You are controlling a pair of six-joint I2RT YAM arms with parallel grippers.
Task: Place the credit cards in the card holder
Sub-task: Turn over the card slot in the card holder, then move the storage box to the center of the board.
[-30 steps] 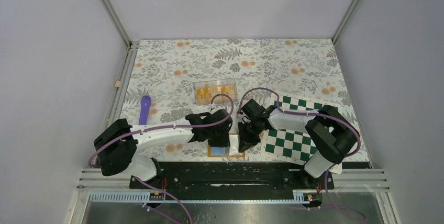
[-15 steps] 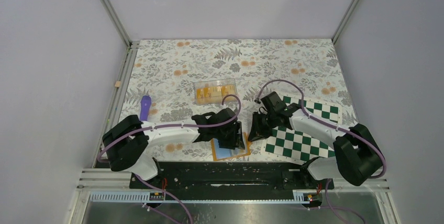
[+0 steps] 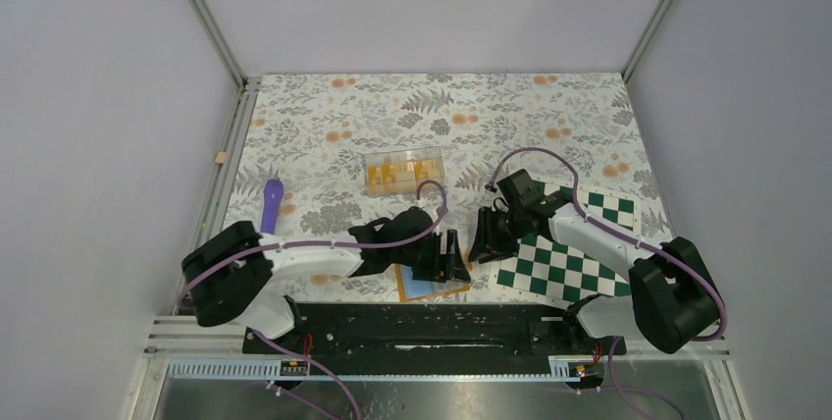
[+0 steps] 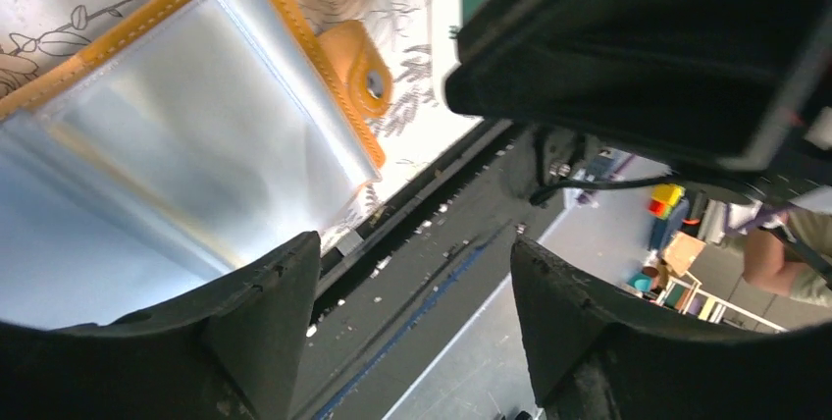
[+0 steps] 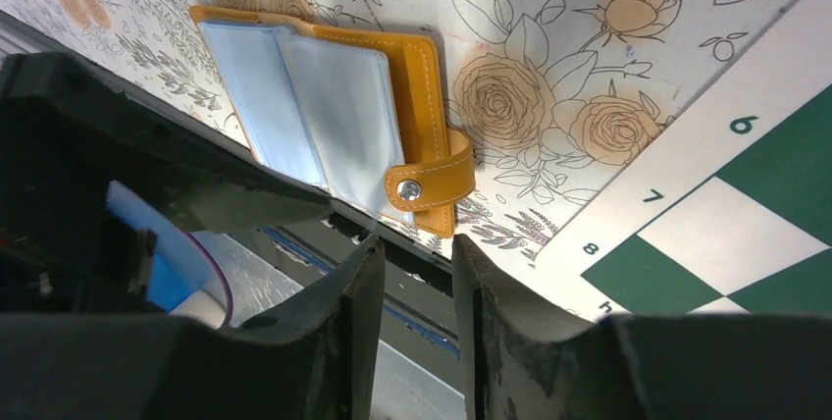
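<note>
Two grippers hang low over the card holder (image 3: 429, 285), which lies open, pale-blue pockets up, at lower centre of the overhead view on the floral table (image 3: 324, 116). Left gripper (image 3: 453, 257): fingers spread wide, nothing between them, over the holder's upper right corner. Right gripper (image 3: 484, 240): fingers a narrow slit apart, empty, between holder and chequered board (image 3: 564, 268). Orange credit cards (image 3: 390, 178) sit in a clear box (image 3: 402, 152) at mid-frame, well apart from the holder.
</note>
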